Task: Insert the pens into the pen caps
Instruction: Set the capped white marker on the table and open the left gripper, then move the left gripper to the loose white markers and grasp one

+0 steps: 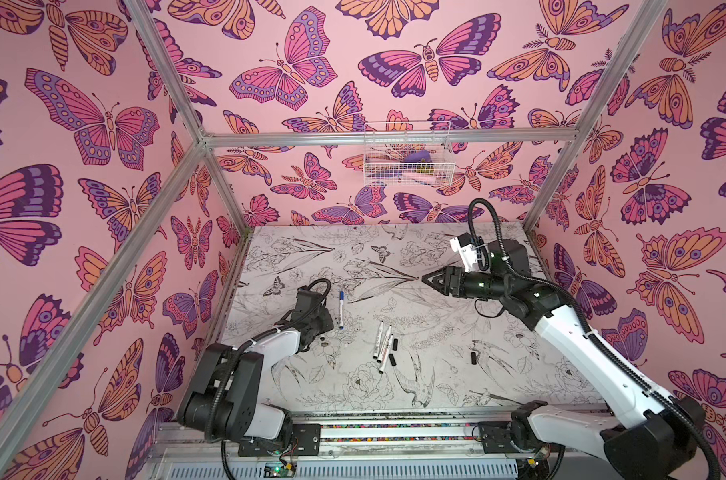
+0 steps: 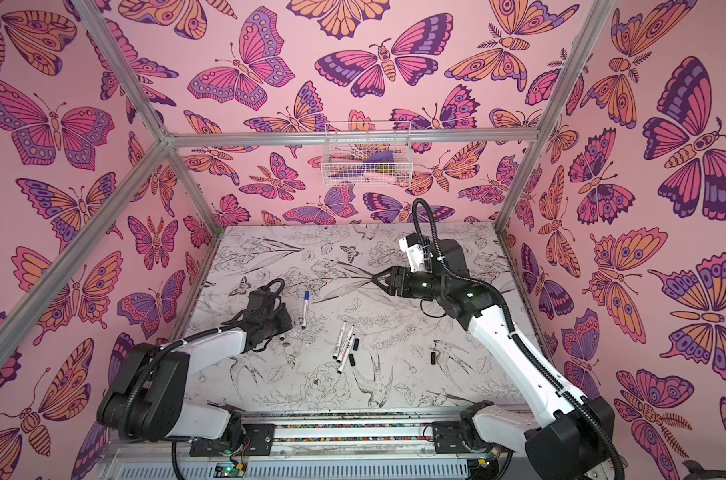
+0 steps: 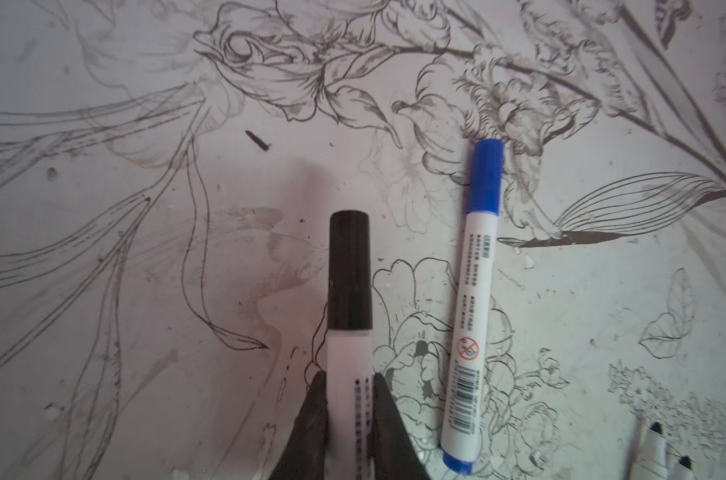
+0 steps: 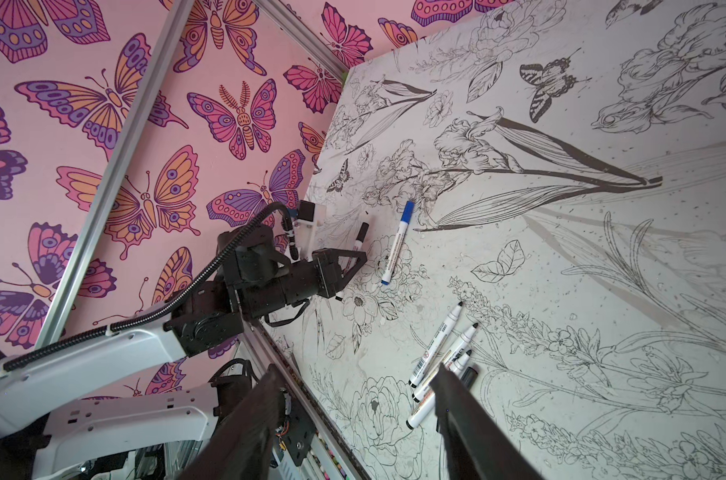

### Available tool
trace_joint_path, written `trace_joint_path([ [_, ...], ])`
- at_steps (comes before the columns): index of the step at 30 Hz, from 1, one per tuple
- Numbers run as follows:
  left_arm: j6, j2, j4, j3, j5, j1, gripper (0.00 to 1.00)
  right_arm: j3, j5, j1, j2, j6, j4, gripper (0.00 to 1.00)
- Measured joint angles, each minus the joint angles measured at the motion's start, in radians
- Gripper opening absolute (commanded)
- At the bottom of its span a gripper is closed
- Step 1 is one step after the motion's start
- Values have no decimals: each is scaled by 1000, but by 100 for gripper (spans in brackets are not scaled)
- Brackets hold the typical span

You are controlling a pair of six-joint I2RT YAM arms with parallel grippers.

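Observation:
My left gripper (image 3: 349,384) is shut on a white pen (image 3: 350,361) that wears a black cap (image 3: 349,270), held low over the table. Beside it lies a pen with a blue cap (image 3: 473,307), also seen in both top views (image 1: 341,309) (image 2: 305,309). Three uncapped pens (image 1: 382,345) (image 4: 436,345) lie together near the table's middle, with two black pen caps (image 1: 395,344) (image 1: 393,360) next to them and a third (image 1: 473,357) off to the right. My right gripper (image 1: 425,279) (image 4: 357,372) hangs open and empty above the table's middle-back.
A white wire basket (image 1: 407,158) hangs on the back wall. Aluminium frame posts stand at the table's back corners. A metal rail (image 1: 374,432) carrying both arm bases runs along the front edge. A small dark scrap (image 3: 258,140) lies near the left gripper.

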State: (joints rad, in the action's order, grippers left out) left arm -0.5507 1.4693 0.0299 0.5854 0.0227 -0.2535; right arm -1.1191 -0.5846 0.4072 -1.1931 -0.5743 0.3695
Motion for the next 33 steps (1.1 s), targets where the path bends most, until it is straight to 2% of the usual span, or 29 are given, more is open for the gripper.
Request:
trace_joint_path([
  [3,2,34,18,13,4,0,9,0,0,0,0,7,15,61],
  [6,3,58,34,27,13,0,25,0,1,0,0,18,28,59],
  [17,-9,75,58,42,31,0,36,0,1,0,0,33,55,57],
  [20,-14,29,26,37,32,0,42,0,1,0,0,33,55,57],
  [22,-13,-36,3,35,39,-8,42,0,1,0,0,33,55,57],
  [25,-7,-146,-14,35,58,-58,43,0,2,0,0,33,55,57],
  [27,0,-188,-26,36,62,-125,45,0,4,0,0,32,55,57],
  [33,23,-144,-91,39,29,-324,46,6,9,0,0,32,55,57],
])
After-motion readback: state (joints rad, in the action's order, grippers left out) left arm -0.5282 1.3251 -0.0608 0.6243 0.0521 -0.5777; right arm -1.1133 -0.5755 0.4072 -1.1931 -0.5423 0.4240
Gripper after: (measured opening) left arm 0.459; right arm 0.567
